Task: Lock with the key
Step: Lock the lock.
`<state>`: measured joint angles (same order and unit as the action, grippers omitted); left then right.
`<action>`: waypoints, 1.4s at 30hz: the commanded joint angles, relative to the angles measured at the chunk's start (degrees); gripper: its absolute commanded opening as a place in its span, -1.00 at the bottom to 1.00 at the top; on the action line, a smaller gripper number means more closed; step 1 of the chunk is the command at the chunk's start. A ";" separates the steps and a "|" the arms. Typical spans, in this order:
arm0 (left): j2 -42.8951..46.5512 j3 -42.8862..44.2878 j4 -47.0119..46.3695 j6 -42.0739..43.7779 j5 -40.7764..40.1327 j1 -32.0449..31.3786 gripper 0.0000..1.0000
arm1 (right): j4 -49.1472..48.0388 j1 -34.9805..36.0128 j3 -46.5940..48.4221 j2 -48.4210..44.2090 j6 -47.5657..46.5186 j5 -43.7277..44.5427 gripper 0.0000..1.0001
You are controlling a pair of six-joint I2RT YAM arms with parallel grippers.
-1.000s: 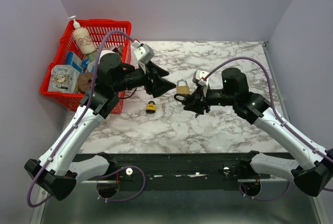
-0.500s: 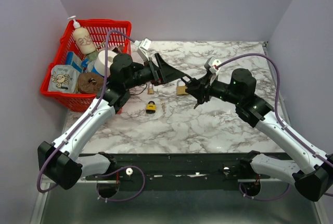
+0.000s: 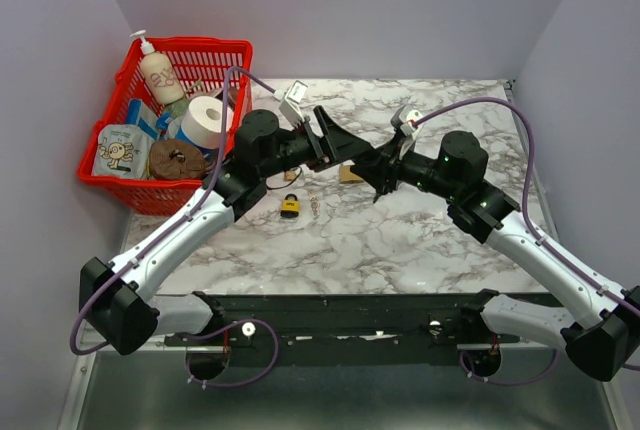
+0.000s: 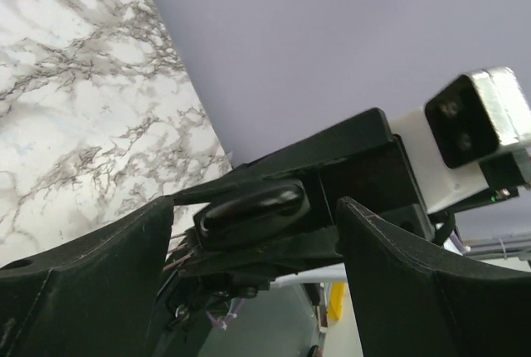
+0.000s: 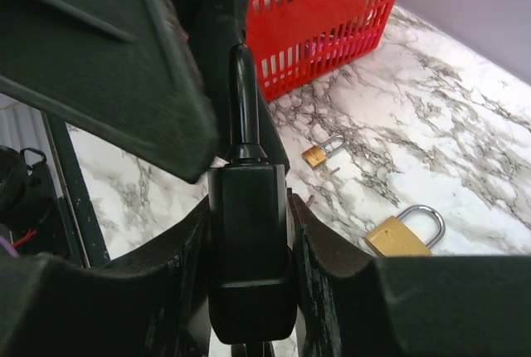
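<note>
With the right gripper (image 5: 249, 290) clamped on a black padlock (image 5: 246, 207) above the middle of the bench (image 3: 420, 240), and the left gripper (image 4: 255, 216) gaping empty around it, a skewed squeeze could wrench it loose, while the key (image 5: 330, 173) lies unclaimed below.

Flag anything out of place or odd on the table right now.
Nothing spilled or damaged. One oddity: what looks like the key lies loose on the table beside the small padlock, while the right gripper grips a black padlock in mid-air and the left gripper, open, straddles it.
</note>
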<state>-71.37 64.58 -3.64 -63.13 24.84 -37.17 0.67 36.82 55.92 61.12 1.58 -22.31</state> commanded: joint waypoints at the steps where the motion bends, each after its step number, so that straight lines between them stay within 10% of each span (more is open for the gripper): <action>1: -1.22 0.46 2.41 -1.38 -3.83 -0.71 0.72 | -7.43 0.80 0.50 -0.92 0.26 1.56 -0.99; 17: -1.92 -1.03 -0.58 -2.78 -2.43 -2.82 -0.04 | -6.29 3.17 0.68 0.40 -3.96 7.19 -0.99; 22: -1.49 -0.95 -1.46 -2.26 -1.81 -2.12 -0.96 | -3.84 3.17 1.03 0.31 -3.96 4.56 -0.84; 30: 0.44 0.20 -0.49 0.64 -1.11 2.10 -1.00 | 3.01 3.17 -0.64 -2.94 -6.59 5.17 0.05; 42: 1.15 0.20 -0.05 1.35 0.12 2.54 -1.00 | 6.54 3.08 -0.20 -2.77 -8.53 2.53 0.28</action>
<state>-72.66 63.94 0.14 -60.97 23.81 -34.52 5.76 39.68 55.42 57.65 -5.96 -16.84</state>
